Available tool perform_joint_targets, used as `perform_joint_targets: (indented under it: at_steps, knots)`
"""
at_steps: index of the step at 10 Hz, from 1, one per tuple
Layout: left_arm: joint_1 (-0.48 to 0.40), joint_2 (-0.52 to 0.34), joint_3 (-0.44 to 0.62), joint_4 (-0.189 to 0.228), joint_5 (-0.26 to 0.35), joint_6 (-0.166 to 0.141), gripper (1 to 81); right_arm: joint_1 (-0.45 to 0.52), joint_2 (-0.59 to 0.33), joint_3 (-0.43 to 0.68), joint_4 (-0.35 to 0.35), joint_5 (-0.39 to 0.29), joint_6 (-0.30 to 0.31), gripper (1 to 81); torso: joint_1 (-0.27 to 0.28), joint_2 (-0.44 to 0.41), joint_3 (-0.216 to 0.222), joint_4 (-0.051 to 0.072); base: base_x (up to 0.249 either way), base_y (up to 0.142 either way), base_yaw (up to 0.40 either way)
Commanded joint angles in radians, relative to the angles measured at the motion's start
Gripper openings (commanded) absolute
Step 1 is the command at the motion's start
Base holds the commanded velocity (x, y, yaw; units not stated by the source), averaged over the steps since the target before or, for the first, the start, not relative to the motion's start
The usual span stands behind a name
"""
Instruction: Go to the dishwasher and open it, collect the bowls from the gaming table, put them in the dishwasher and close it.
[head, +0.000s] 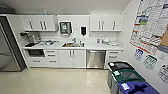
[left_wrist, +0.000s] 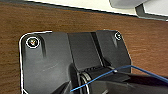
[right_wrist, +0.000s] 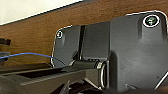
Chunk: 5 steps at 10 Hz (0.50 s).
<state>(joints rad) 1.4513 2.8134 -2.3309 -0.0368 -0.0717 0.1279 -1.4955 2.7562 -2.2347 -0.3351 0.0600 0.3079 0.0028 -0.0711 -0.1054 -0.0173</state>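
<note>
The dishwasher (head: 96, 59) is built in under the white counter, right of the sink cabinet. Its brushed steel front is shut, with a bar handle along the top edge. It stands across the pale floor from me, a little right of centre in the head view. The bowls and the gaming table are out of view. Both wrist views look past the robot's own dark plate at a brown wood-grain surface (left_wrist: 75, 20).
A kitchenette fills the far wall: white upper cabinets (head: 40, 23), a sink (head: 73, 44), a built-in oven (head: 35, 52) at the left. A tall steel fridge (head: 7, 47) stands far left. Three bins (head: 125, 76) line the right wall under posters.
</note>
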Motion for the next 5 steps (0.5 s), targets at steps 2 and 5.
perform_joint_targets:
  at_steps: [2,5]
  knots:
    - [-0.051,-0.012,0.013,0.006,0.052,0.004,81.1,0.048,-0.013,0.017,-0.015,-0.04,0.0,81.1,0.0,0.0,0.0,0.0,0.17,0.0,0.0]
    - [-0.051,-0.011,0.013,0.006,0.052,0.004,81.1,0.048,-0.013,0.015,-0.015,-0.04,0.0,81.1,-0.001,0.0,0.0,0.0,0.166,0.0,0.0]
